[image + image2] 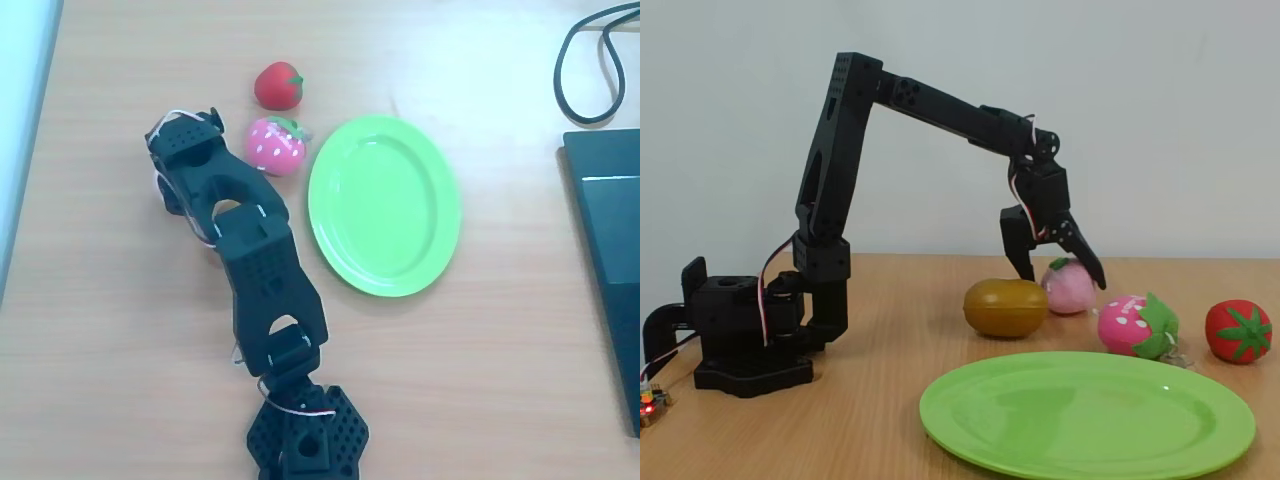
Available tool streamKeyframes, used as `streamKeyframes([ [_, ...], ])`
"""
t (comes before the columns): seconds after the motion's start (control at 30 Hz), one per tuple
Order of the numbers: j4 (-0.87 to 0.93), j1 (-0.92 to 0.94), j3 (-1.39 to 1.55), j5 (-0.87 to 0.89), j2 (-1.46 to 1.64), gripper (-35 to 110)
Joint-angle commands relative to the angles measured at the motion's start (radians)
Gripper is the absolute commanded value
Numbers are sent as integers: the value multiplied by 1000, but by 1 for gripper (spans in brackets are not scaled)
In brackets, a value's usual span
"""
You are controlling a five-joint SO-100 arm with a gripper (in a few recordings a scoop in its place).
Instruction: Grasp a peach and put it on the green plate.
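Wooden desk (880, 420): gripper (1060, 272) jaws are standing apart astride the peach (1072, 288), frame centre; green plate (1086, 415) is sitting lower right, bare.

arm (255, 250) hides peach, kiwi overhead

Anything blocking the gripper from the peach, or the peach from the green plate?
Nothing blocks the gripper: its open jaws straddle the peach. The strawberry sits right at the green plate's rim and the kiwi lies beside the peach; carrying it above them should clear both.

kiwi (1005, 307) left of peach (1070, 287) | green plate (1087, 418) in front
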Motion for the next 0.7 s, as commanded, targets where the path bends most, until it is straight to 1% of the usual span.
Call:
streamKeyframes([
  [0.0, 9, -18, -25, 11, 20, 32],
  [0.1, 9, -25, -25, 11, 28, 30],
  [0.4, 9, -29, -25, 12, 52, 30],
  [0.67, 11, -25, -20, -26, 133, 31],
])
